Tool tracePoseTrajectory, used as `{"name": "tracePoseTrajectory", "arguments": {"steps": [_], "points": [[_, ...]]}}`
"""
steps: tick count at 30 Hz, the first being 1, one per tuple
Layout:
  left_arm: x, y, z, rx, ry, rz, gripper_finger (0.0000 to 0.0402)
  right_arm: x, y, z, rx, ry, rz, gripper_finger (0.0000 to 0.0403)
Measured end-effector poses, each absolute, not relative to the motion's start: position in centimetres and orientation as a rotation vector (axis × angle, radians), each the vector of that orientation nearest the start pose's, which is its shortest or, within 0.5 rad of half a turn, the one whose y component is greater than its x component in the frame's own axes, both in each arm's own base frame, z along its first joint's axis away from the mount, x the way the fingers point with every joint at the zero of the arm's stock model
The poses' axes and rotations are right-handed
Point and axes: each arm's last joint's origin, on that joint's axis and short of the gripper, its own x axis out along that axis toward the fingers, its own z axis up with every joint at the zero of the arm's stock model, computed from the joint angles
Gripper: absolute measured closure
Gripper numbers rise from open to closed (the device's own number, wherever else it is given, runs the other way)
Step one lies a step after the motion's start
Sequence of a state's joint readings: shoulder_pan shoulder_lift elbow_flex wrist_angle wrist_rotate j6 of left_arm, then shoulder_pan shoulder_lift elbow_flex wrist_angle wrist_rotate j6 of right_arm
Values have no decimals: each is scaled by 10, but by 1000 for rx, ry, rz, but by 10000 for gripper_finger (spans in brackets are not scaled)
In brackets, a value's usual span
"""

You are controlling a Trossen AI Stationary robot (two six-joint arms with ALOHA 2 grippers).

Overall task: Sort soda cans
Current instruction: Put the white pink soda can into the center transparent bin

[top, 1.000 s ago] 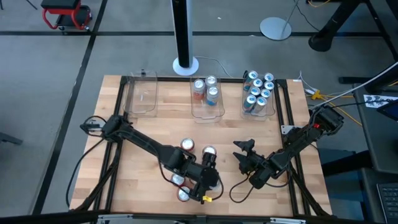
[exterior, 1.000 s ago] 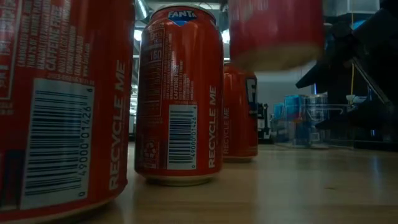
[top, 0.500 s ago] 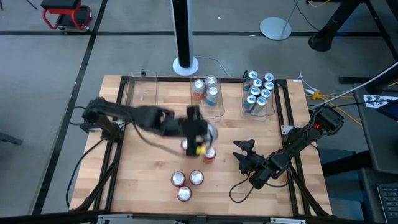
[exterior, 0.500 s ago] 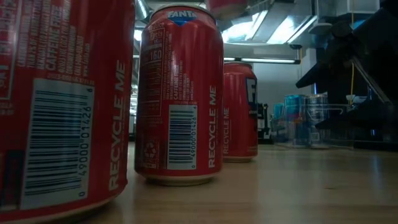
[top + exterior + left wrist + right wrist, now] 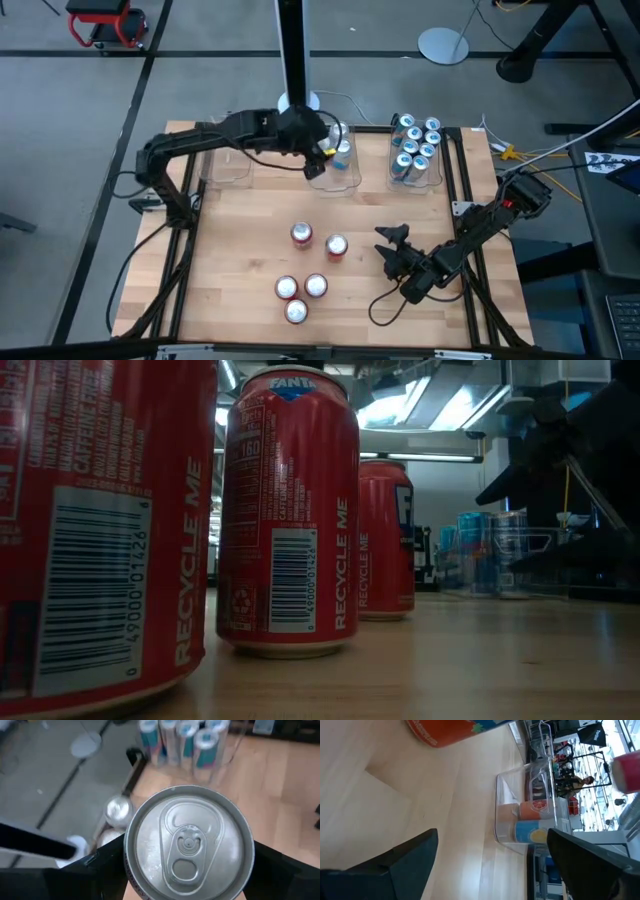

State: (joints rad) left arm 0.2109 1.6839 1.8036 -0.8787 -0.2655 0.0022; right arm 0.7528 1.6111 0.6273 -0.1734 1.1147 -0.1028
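The left gripper (image 5: 318, 150) is hovering over the middle clear bin (image 5: 345, 181), jaws pinching a silver-topped soda can (image 5: 189, 842) (body colour hidden). Five red cans (image 5: 301, 235) are standing on the wooden surface (image 5: 230, 250). The right gripper (image 5: 392, 245) is resting nearby, jaws spread.

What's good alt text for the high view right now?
Seen from above, the left gripper holds a soda can over the middle bin at the table's far edge. Five red cans stand loose on the wooden table; the right gripper rests open to their right.
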Motion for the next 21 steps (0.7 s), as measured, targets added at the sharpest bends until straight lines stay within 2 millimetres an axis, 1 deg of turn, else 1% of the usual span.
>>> {"name": "tracePoseTrajectory", "arguments": {"steps": [4,7,11,16,21], "points": [[346,106,361,-35,795,464,117,200,151,117,-1050,727,-284,29],[346,119,340,-64,806,467,117,200,152,116,-1054,730,-284,29],[344,133,318,-79,809,490,117,200,152,115,-1053,729,-285,29],[341,146,291,-121,777,506,117,200,152,115,-1060,726,-289,29],[338,152,270,-143,762,504,117,201,152,116,-1058,723,-289,29]]}}
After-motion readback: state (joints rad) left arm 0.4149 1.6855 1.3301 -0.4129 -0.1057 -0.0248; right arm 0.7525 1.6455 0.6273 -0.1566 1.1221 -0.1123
